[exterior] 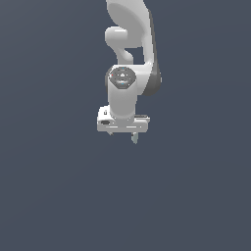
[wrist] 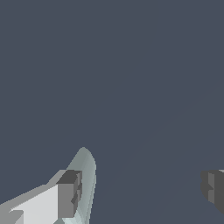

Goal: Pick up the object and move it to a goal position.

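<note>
A: Where is the bar [wrist: 85,175]?

B: In the wrist view it lies against one finger [wrist: 69,194], touching the pad. The other finger sits well apart across a wide gap, so the gripper [wrist: 142,190] is spread, not clamping anything.

A: And from outside?

B: The arm [exterior: 130,54] hangs over the plain dark floor [exterior: 196,196]; a pale sliver shows under the hand beside one fingertip. Whether the bar rests on the floor cannot be told.

A: So which step?

B: Likely the grasp. Next, the fingers would need to close squarely on the bar before any lift. No goal marker is visible.
</note>
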Robot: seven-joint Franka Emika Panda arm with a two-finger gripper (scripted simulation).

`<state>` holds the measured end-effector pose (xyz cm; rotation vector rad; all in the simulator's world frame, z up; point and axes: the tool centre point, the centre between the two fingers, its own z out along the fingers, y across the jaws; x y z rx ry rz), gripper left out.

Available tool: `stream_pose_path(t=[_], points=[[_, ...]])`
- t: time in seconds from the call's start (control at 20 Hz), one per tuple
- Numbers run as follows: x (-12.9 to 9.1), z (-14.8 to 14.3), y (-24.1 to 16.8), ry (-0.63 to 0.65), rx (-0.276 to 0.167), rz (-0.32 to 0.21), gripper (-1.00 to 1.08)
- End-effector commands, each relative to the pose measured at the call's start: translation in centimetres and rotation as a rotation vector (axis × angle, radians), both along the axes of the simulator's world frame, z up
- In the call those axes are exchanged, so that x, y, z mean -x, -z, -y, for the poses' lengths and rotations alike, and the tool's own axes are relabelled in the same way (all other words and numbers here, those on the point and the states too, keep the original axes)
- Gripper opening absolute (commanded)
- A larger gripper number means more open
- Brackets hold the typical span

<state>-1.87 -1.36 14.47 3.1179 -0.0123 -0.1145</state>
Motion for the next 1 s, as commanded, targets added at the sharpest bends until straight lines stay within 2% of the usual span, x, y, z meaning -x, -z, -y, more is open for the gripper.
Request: stream_pose_path(t=[0.0,0.45,0.7,0.95], points=[[0.0,0.0,0.0,0.0,0.0,0.0,0.28],[0.2,1.5,0.3,0.012,0.011,-0.004,0.28],[0.3,0.9,0.4,-0.021,0.01,-0.019,0.28],[0.7,-0.5,0.5,-0.104,0.007,-0.058,0.28]])
